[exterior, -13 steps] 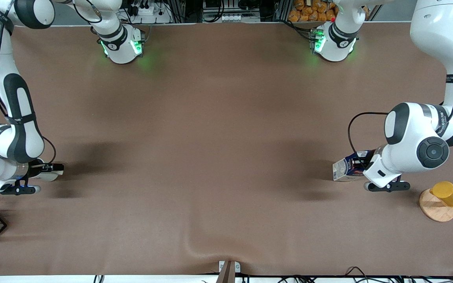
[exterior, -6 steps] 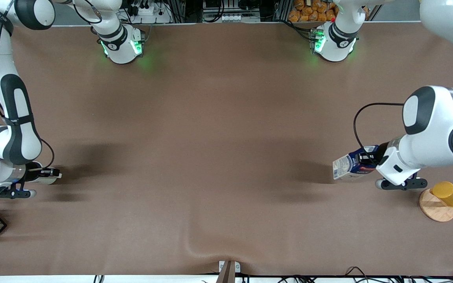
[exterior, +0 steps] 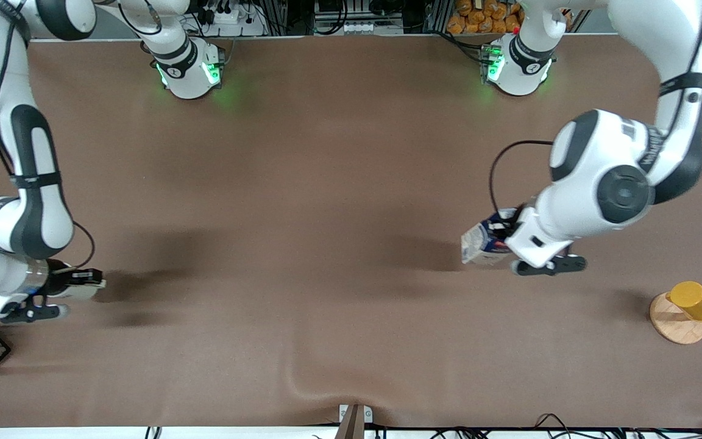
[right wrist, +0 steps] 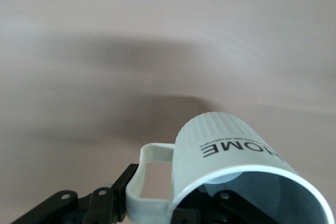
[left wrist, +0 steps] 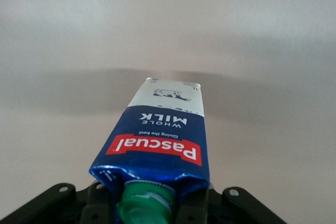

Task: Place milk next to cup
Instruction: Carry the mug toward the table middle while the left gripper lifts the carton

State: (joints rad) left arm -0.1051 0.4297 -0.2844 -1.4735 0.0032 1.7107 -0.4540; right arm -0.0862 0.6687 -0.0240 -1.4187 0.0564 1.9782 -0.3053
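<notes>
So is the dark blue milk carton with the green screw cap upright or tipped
Upright. The dark blue milk carton hangs nearly upright in the left gripper, shut on its green-capped top, pale base pointing down at the brown table.

The milk (left wrist: pixel 157 140) carton carries a red band reading "Pascual" in white, with "Giving the best" in small print and "WHOLE MILK" in larger white letters on the blue — all upside down in the left wrist view. The cup (right wrist: pixel 236 177) shows dark letters "OME", the first letter cut off, and a smaller unreadable line.

High front camera overlooks table (exterior: pixel 326 183); wrist cameras apparently face it closely.
</notes>
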